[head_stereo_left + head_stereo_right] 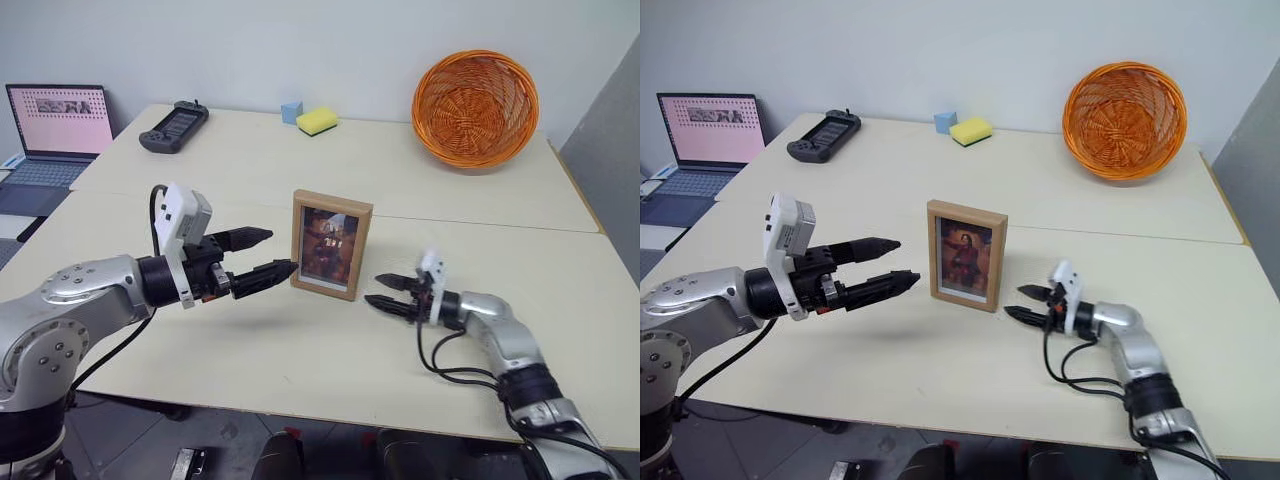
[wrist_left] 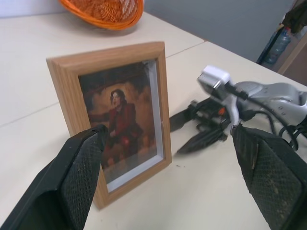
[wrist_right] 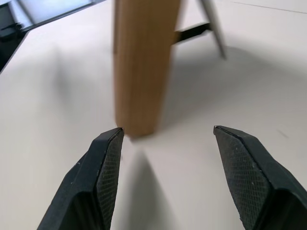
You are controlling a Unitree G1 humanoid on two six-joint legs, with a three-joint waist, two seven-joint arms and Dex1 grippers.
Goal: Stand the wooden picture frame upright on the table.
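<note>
Here, rectangular light-wood picture frame [image 1: 331, 244] upright on matte cream table [image 1: 300, 360], left claw [image 1: 262, 253] wide and right claw [image 1: 388, 293] part open, empty.

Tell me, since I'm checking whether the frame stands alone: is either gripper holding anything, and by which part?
Nothing is held. The wooden picture frame stands upright on the table, with the left gripper and right gripper open, apart from it on either side.

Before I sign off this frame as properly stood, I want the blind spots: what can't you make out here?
- Wooden picture frame: its back board faces away in the eye views; the right wrist view catches part of the prop leg.
- Laptop: cut by the picture edge; screen content too small.
- Dark device at the table's far side: too small to identify.
</note>
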